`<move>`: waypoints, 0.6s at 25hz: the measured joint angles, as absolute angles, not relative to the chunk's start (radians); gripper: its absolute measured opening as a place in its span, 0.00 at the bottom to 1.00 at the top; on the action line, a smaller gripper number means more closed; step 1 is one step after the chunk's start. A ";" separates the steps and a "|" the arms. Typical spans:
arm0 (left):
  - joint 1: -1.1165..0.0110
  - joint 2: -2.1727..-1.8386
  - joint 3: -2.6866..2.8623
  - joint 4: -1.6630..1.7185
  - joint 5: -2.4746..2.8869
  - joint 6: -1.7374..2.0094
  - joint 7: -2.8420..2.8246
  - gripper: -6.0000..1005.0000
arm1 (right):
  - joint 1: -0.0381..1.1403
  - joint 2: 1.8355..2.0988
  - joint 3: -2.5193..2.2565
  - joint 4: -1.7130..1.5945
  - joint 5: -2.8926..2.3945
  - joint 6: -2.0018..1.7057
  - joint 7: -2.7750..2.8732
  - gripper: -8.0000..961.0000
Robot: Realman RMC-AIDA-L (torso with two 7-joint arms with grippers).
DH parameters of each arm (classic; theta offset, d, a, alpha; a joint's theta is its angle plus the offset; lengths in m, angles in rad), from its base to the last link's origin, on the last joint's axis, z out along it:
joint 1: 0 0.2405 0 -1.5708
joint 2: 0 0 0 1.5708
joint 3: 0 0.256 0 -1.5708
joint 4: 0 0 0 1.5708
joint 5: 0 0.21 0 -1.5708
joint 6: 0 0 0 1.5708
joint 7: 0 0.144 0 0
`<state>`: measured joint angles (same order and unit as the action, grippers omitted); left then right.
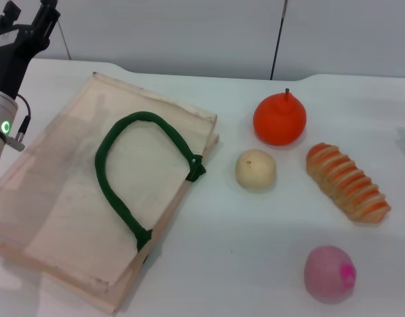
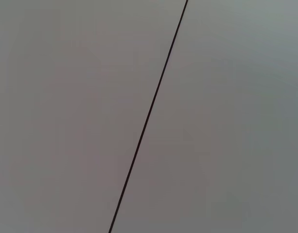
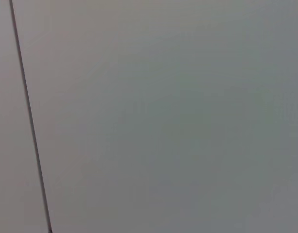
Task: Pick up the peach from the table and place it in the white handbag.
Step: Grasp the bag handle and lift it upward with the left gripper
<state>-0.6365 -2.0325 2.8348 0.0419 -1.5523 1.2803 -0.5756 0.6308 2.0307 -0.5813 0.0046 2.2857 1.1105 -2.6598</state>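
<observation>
peach (image 1: 329, 273) lies on the table (image 1: 242, 238) at the near right, well apart from the flat handbag (image 1: 70, 198) at left. left gripper (image 1: 20, 30) is raised at the far left; jaws are open. right gripper unseen.

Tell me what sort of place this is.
Probably a robot test bench, not a home: a bare white table against a plain panelled wall, with toy-like props laid out, namely the white handbag, the peach and a striped bread loaf.
</observation>
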 joint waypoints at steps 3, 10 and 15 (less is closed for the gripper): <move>-0.637 -2.032 2.835 0.042 -1.552 1.282 -0.577 0.82 | 0.631 2.030 -0.581 0.005 2.286 1.110 -2.660 0.93; -0.637 -2.032 2.835 0.042 -1.521 1.285 -0.578 0.81 | 0.629 2.029 -0.581 0.005 2.287 1.109 -2.660 0.93; -0.639 -2.031 2.835 0.044 -1.511 1.285 -0.582 0.80 | 0.629 2.029 -0.581 0.005 2.287 1.109 -2.660 0.93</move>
<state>-0.6389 -2.0307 2.8348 0.0436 -1.5115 1.2854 -0.5825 0.6289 2.0294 -0.5813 0.0046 2.2872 1.1090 -2.6598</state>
